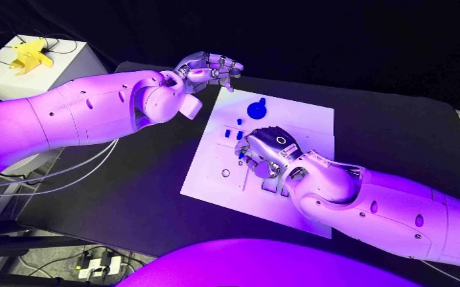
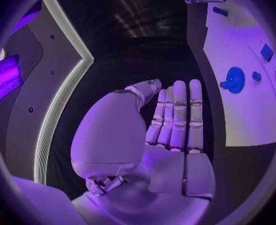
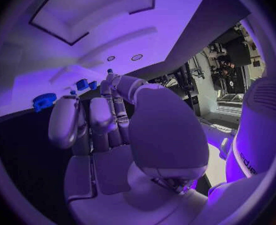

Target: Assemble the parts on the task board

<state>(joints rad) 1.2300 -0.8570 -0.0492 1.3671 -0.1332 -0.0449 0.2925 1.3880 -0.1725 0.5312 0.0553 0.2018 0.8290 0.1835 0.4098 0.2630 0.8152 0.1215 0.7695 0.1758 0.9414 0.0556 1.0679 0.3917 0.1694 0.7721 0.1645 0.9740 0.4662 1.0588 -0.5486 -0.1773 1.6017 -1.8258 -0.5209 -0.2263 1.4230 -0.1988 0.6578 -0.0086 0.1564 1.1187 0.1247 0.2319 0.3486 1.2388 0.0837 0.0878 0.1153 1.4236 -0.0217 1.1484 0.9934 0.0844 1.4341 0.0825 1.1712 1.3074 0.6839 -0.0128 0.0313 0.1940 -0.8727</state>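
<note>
Task board (image 1: 297,117): white plate lying flat near the centre of the black table (image 1: 143,194), its edges roughly parallel to the table edges.

Parts: a round blue gear-like part (image 1: 257,109) sits on the board toward the 12 o'clock end. Small blue pieces (image 1: 238,135) lie just below it, toward the board's middle. In the left wrist view the gear-like part (image 2: 234,79) lies beside further small blue pieces (image 2: 267,52) on the white surface.

Left hand (image 1: 209,69): positioned at the board's 11 o'clock corner, above the table and off the board. In the left wrist view its fingers (image 2: 179,116) lie straight and side by side, the palm bare; it holds nothing.

Right hand (image 1: 266,147): positioned over the middle of the board, at 6 o'clock from the gear-like part and just beside the small blue pieces. In the right wrist view its fingers (image 3: 102,116) are bent forward, slightly apart. A small blue piece is held between the fingertips.

Other: a white box (image 1: 43,68) at the table's 10 o'clock side carries a yellow object (image 1: 28,56).
</note>
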